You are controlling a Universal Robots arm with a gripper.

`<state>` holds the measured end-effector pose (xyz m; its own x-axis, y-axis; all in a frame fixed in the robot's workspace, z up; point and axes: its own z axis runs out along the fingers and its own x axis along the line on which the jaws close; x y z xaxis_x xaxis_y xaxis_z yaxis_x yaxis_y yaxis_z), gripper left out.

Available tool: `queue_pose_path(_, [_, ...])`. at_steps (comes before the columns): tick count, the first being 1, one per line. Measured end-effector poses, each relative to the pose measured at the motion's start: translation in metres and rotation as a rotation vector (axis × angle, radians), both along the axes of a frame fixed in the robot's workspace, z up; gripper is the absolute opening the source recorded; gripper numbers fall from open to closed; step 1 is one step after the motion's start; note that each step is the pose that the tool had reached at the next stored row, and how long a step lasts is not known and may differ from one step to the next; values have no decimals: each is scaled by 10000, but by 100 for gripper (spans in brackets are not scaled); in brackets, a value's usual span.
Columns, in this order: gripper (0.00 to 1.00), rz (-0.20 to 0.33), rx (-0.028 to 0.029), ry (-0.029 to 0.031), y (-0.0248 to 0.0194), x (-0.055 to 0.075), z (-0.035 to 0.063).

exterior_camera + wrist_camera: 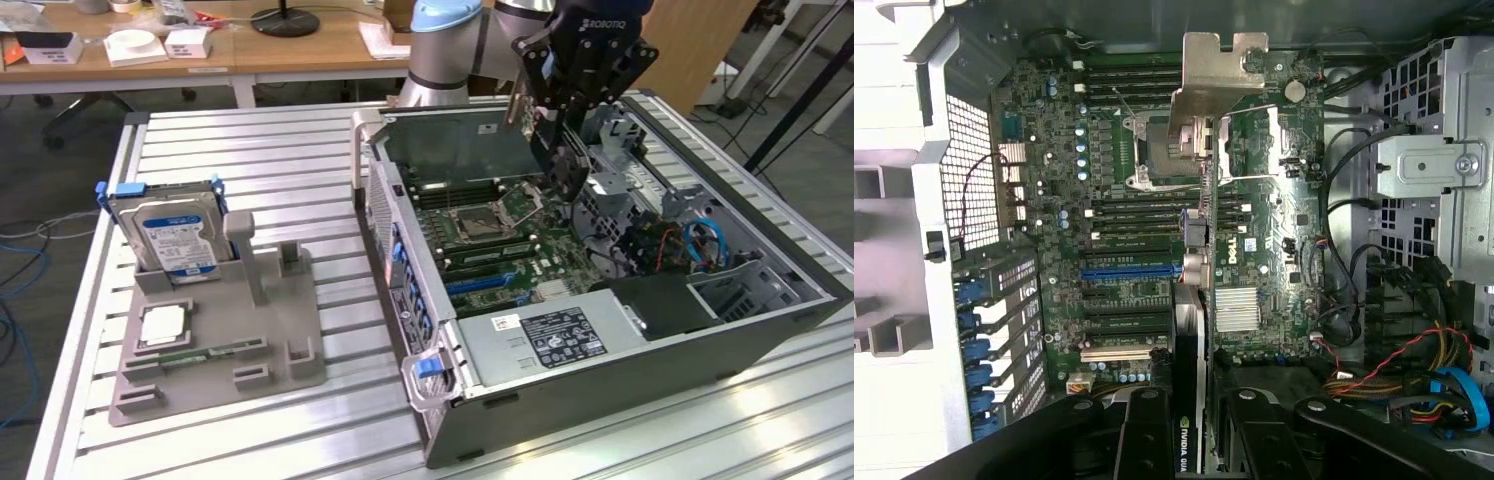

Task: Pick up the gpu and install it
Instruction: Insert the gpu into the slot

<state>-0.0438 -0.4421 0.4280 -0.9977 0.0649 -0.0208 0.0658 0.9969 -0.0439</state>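
My gripper hangs over the open computer case and is shut on the gpu. The card hangs upright below the fingers, its silver bracket towards the case's rear wall. In the wrist view the gpu is seen edge-on between the two black fingers, and its bracket juts out ahead. My gripper holds it above the motherboard, beside the blue slot, with a clear gap down to the board.
A grey holder on the slatted table carries a silver hard drive, a processor chip and a green memory stick. Inside the case sit a metal drive cage and loose cables.
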Motion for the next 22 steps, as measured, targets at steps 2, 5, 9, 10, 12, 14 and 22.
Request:
queue_pose_path(2, [26, 0, 0, 0, 0, 0, 0])
queue_pose_path(5, [26, 374, 1, 0, 1, 0, 0])
queue_pose_path(9, [26, 1094, 1, 0, 0, 0, 0])
queue_pose_path(10, [26, 1279, 0, 0, 0, 0, 0])
queue_pose_path(12, [26, 1649, 0, 0, 0, 0, 0])
queue_pose_path(14, [26, 2010, 0, 0, 0, 0, 0])
queue_pose_path(22, [26, 3464, 0, 1, 0, 0, 0])
